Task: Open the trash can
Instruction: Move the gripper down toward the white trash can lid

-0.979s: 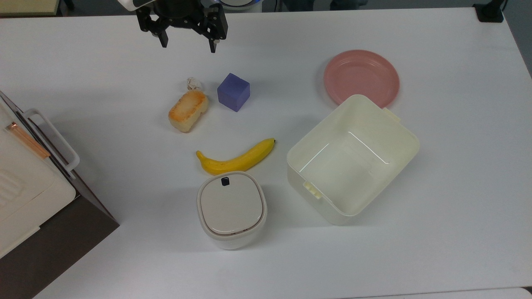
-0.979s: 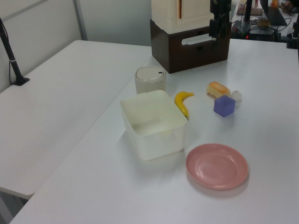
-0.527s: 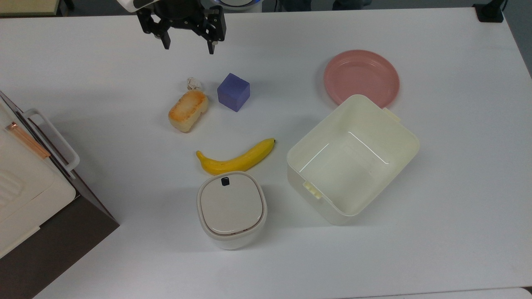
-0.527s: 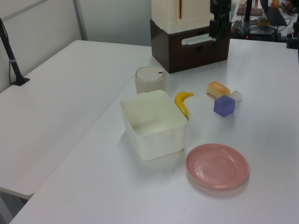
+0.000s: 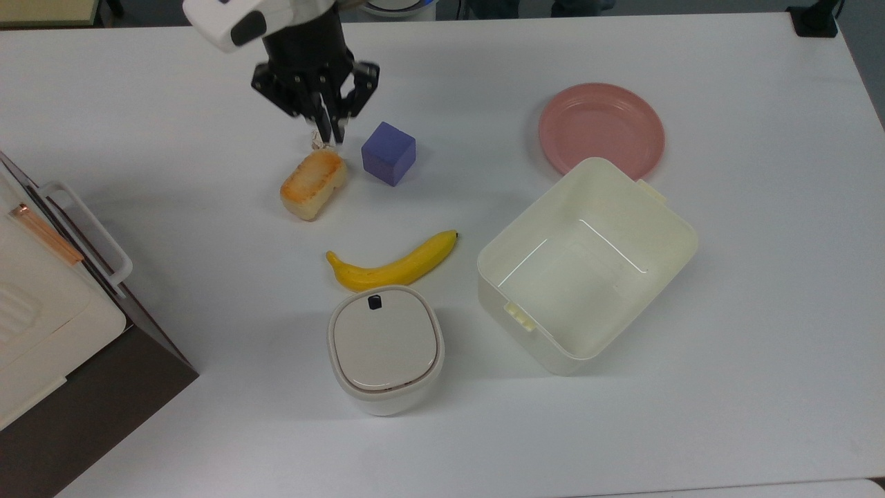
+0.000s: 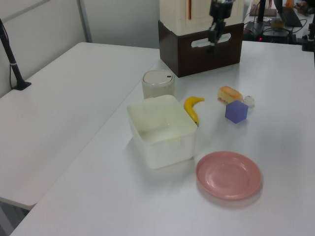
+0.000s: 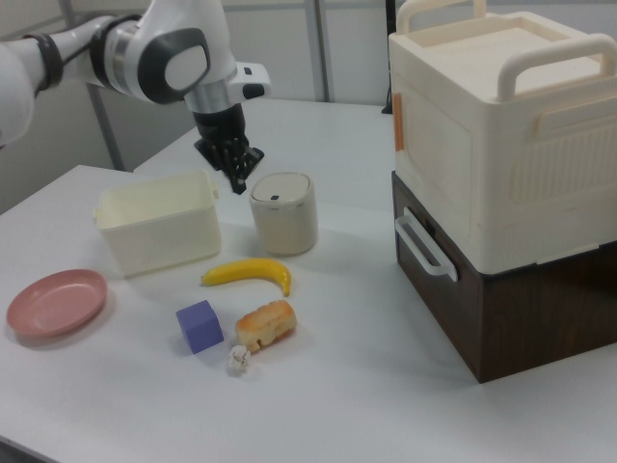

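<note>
In the top view, the bin (image 5: 386, 349) stands low in the middle of the white table (image 5: 760, 290), lid shut, its black button (image 5: 375, 301) at the rim nearest the banana (image 5: 391, 263). The banana lies just above it, almost touching. A cream tub (image 5: 586, 266) sits near the bin on the top view's right, with a pink plate (image 5: 601, 129) beyond it, the tub's corner covering part of the plate's edge. Higher up lie a bread roll (image 5: 312, 184), a purple cube (image 5: 388, 153) and a small crumpled wad (image 5: 319, 142) beside the roll. The gripper (image 5: 330, 131) hangs over the wad, fingers drawn close together, well apart from the bin. A cream box on a brown base (image 5: 48, 325) fills the top view's lower left corner.

In the left view, the bin (image 6: 158, 84) stands behind the tub (image 6: 161, 130), with the banana (image 6: 193, 109) on the left view's right of both. The gripper (image 6: 214, 40) shows against the brown base (image 6: 199, 49) far back, fingers nearly closed. The roll (image 6: 230, 94), wad (image 6: 249, 101), cube (image 6: 236, 111) and plate (image 6: 228, 174) lie toward the left view's right.

In the right view, the gripper (image 7: 238, 179) hangs above the table between the tub (image 7: 156, 231) and the bin (image 7: 283, 213), fingers pressed close with nothing between them. The banana (image 7: 248, 274), roll (image 7: 265, 324), cube (image 7: 200, 326) and wad (image 7: 237, 360) lie in front of the bin; the plate (image 7: 54, 302) is at the right view's left.
</note>
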